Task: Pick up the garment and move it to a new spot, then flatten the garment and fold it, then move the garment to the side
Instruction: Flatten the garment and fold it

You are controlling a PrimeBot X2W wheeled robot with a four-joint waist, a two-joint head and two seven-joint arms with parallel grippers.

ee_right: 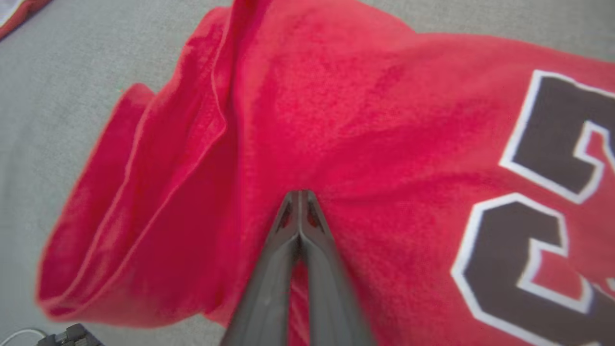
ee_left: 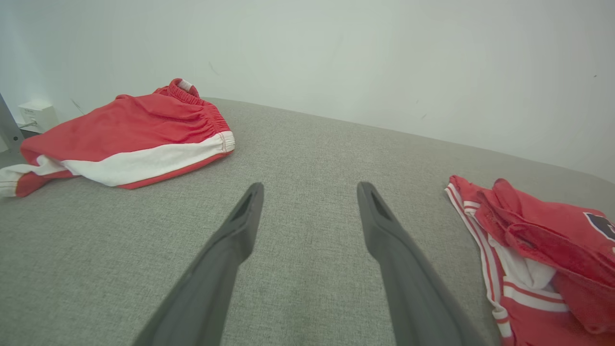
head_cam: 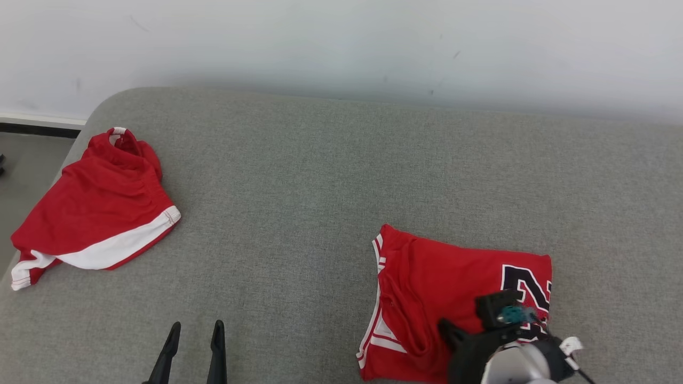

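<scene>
Head view, left to right: we see red shorts (head_cam: pixel 96 213) with a white band, crumpled at the left edge of the grey surface (head_cam: pixel 299 176). Next comes the left hand (head_cam: pixel 197 325), low in the frame and well apart from both garments, its two fingers spread and empty. At the lower right lies the folded red jersey (head_cam: pixel 427 277), with its black-and-white number (head_cam: pixel 525 290) facing up.

Left wrist view: we find the spread fingers over bare grey fabric, between the shorts at left and the jersey at right, touching neither.

Right wrist view: we see the right hand (ee_right: pixel 300 196) with its fingers pressed together. Their tips are down on the jersey beside the number, pinching a small pucker of red cloth, and creases run to the tips.
</scene>
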